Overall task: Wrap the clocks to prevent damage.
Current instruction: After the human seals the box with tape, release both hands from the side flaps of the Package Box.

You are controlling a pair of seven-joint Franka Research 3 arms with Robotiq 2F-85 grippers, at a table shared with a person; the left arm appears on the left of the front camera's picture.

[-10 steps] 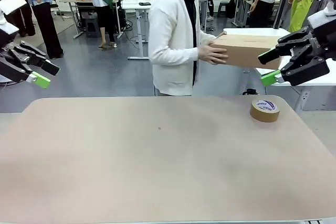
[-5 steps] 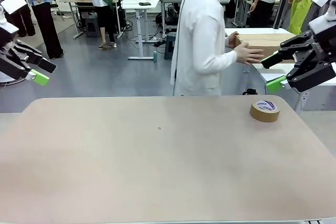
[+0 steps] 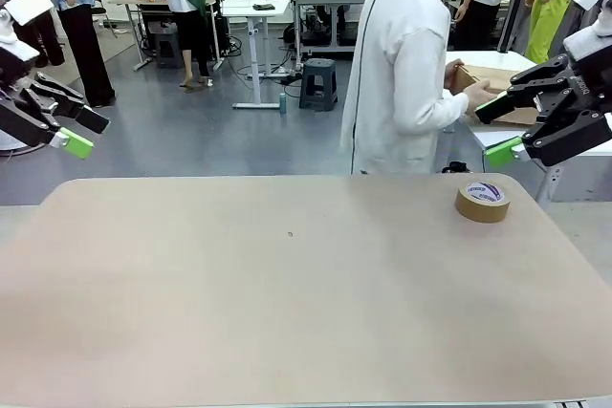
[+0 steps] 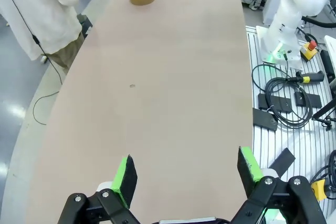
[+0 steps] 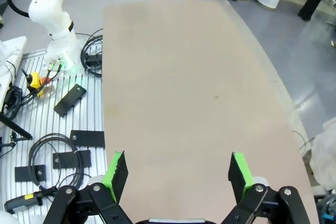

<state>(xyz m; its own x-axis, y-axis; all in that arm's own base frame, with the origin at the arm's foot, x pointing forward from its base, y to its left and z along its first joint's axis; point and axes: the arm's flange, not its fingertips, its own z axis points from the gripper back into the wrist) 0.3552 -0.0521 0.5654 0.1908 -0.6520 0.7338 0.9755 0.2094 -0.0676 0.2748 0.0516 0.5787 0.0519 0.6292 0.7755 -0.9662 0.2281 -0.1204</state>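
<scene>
Both tools stand wide and hold nothing: the left tool (image 3: 84, 133) hangs off the bench's (image 3: 287, 312) left edge, the right tool (image 3: 494, 127) off its far right corner. A roll of brown tape (image 3: 482, 201) lies flat near that corner. Beyond the far edge a person (image 3: 402, 74) in white holds a cardboard box (image 3: 497, 93).

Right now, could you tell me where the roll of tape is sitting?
In the front view the roll of tape lies flat on the table near its far right corner, below the raised right gripper.
</scene>
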